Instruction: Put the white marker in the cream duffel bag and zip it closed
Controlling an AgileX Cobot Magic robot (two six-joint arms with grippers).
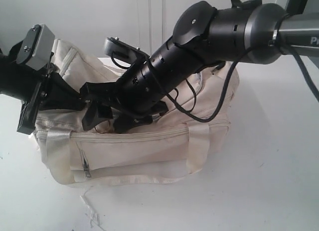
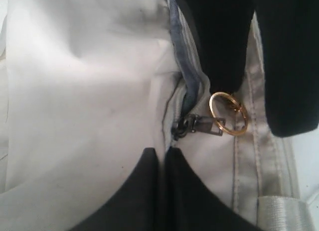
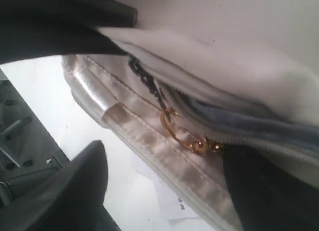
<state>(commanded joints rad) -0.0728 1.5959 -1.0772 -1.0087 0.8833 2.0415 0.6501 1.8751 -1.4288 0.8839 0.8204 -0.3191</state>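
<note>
The marker is not showing in any view; I am judging it to be inside the bag (image 1: pixel 149 151), though nothing here is confirming that. The bag is lying on the worktop (image 1: pixel 259 191) with both arms working at its top.

Everything is turning on the gold ring (image 2: pixel 228 114) hanging from the dark pull (image 2: pixel 199 126). The left gripper (image 2: pixel 162 164) is sitting just beside the ring, its jaws pressing together on what looks like a thin fold of bag fabric, apparently anchoring that end. The right gripper (image 3: pixel 115 79) is hovering over the ring with its jaws apart. One finger is touching or nearly touching the ring and the other is standing across the cream seam strip beside it. The ring itself is not lying between them in the left wrist view.

The zip (image 3: pixel 234 136) is running away from the ring along the bag's long axis, towards the right arm's side. So the right gripper is looking like the one to take the ring and draw it that way.
</note>
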